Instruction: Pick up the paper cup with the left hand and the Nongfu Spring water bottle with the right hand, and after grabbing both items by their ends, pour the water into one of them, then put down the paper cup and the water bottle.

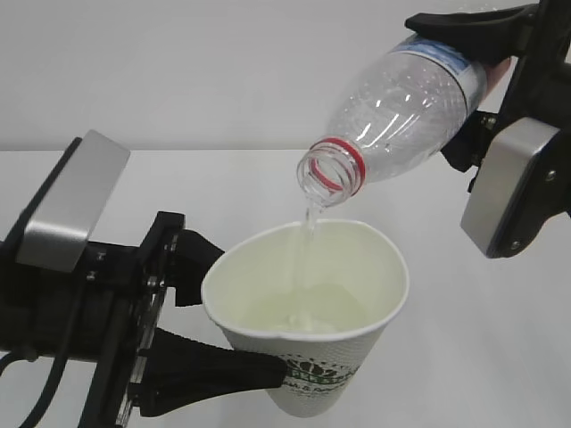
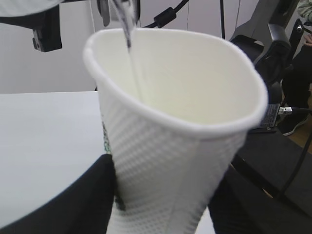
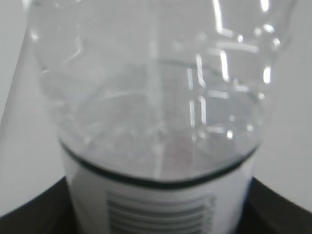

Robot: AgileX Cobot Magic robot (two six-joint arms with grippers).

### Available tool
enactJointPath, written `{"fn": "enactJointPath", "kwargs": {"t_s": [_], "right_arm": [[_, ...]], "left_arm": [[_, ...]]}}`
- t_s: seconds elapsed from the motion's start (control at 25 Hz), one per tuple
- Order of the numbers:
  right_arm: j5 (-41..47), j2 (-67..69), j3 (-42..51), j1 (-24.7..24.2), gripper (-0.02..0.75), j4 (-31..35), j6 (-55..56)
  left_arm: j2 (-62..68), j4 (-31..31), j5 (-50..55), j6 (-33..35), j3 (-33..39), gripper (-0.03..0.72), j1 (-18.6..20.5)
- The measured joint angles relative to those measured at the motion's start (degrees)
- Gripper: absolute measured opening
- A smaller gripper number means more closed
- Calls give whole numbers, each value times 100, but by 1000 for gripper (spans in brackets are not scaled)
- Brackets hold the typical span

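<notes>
Exterior view shows a plain white bench (image 1: 500, 339) running back to a pale, bare wall (image 1: 178, 62), with both task things lifted clear of its top. Above the middle of the bench the left pincer (image 1: 214, 312) is clenched on the paper cup (image 1: 308, 325), one black jaw along the near side low by the green logo, the other behind the rim, so that the rim is squeezed out of round. Over the bench's far right part the right pincer (image 1: 473, 62) is grasping the Nongfu Spring water bottle (image 1: 397, 107) at its base end; the bottle is tilted with its open red-ringed mouth down toward the cup. A thin stream of water (image 1: 308, 236) falls from the mouth into the cup, where a shallow pool lies.

From the left wrist view, the room beyond the bench's right edge holds black stands and cables (image 2: 273, 44) and a seated person's dark-trousered leg and shoe (image 2: 297, 97). Nothing stands between bottle mouth and cup.
</notes>
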Motion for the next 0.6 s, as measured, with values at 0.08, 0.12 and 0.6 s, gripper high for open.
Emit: {"fn": "enactJointPath", "kwargs": {"t_s": [0.08, 0.12, 0.6], "right_arm": [[-9, 0, 0, 0, 482, -1, 0], [-9, 0, 0, 0, 482, -1, 0], [-35, 0, 0, 0, 482, -1, 0]], "left_arm": [[0, 0, 0, 0, 0, 419, 0], [0, 0, 0, 0, 0, 419, 0], [0, -166, 0, 0, 0, 412, 0]]}}
